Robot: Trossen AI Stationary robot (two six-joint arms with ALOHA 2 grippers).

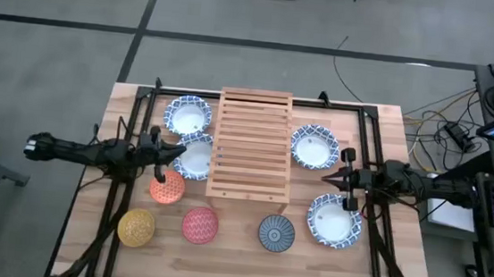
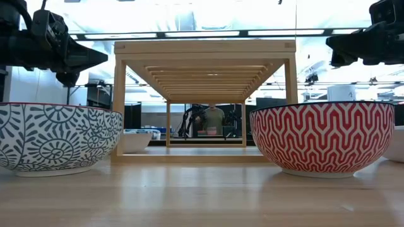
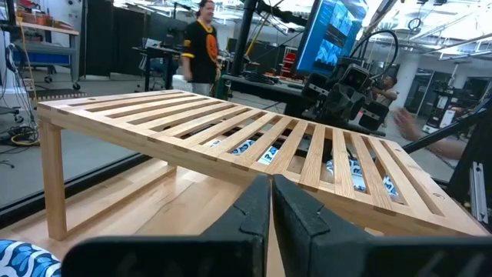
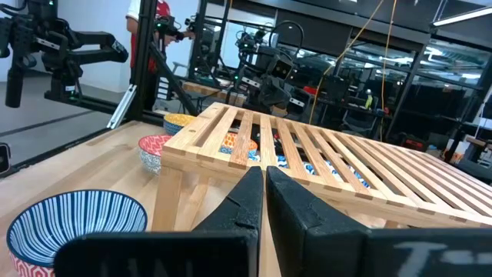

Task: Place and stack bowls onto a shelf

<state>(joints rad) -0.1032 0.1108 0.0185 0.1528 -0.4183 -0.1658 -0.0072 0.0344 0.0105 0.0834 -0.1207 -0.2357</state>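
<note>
Going from the left of the tabletop [image 1: 236, 263], the left claw [image 1: 180, 150] is hovering over the near edge of a wide blue-rimmed bowl [image 1: 197, 159] just beside the shelf [image 1: 251, 143]. Its fingers are pressed together and holding nothing; the left wrist view shows them closed and pointing at the slats. Another wide bowl [image 1: 188, 114] is sitting behind it. Toward the front edge, the orange bowl [image 1: 167, 187], yellow bowl [image 1: 136, 227] and red bowl [image 1: 200, 225] are lying loose.

In the middle, the shelf is standing with nothing on its slatted top; wide bowls are showing only through the gaps, down on the tabletop on the shelf's far side. The blue-grey bowl [image 1: 276, 233] is resting in front of it.

On the right, two more wide bowls [image 1: 314, 147] [image 1: 335, 220] are flanking the right claw [image 1: 330, 178], which is hanging between them, also pinched together and empty, aimed at the shelf.

By my reading the task is only beginning: no bowl is placed or stacked yet. The next move is calling for one claw to spread its fingers, drop onto the rim of a nearby bowl, probably the one under the left claw, grip it and lift it clear of the shelf's edge before setting it on the slats.
</note>
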